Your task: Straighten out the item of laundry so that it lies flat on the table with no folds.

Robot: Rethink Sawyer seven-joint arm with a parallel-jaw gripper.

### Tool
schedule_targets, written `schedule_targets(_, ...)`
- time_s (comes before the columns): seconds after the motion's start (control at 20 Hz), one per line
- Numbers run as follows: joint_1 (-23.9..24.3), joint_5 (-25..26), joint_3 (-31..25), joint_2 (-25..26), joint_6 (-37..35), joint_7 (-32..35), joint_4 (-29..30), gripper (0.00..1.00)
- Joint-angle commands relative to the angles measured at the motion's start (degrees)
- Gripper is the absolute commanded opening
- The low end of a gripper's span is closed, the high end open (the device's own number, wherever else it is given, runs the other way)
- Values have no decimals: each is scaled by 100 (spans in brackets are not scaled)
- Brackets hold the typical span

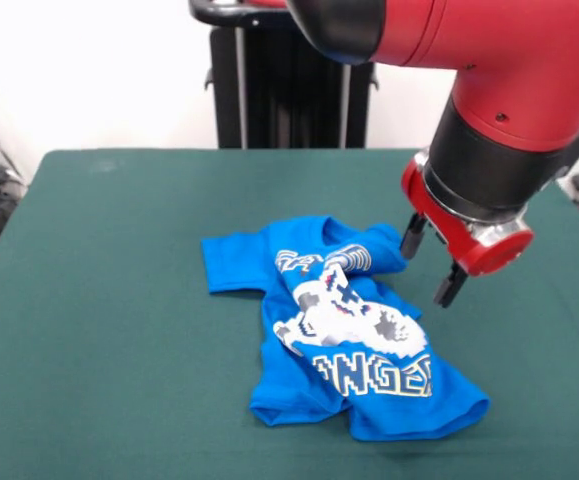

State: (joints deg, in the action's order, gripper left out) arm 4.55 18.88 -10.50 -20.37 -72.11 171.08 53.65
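One red-and-black end effector hovered spread, empty, just beside rumpled bright blue printed T-shirt on dark green felt worktop. Risk: pinching stacked layers would drag bunch, deepening folds.

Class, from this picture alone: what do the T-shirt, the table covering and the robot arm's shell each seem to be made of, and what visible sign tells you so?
T-shirt: soft knit fabric, probably cotton; it bunches and folds limply, with a matte printed front.
Table covering: dark green felt-like cloth; flat, matte, no glare.
Arm shell: smooth red hard plastic or painted metal, hard to say which; it shows soft highlights.
Gripper: dark fingers, open.
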Motion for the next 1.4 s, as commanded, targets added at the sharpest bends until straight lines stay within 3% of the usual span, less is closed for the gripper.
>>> schedule_targets(0.05, -75, 125, -393, 103, 734, -1271, 1049, 100)
schedule_targets(0.7, -370, 408, -116, 232, 1240, -793, 1487, 100)
schedule_targets(1.1, -646, 795, 241, 200, 770, -569, 1512, 100)
schedule_targets(1.4, -717, 1000, 417, 253, 1093, -429, 1698, 100)
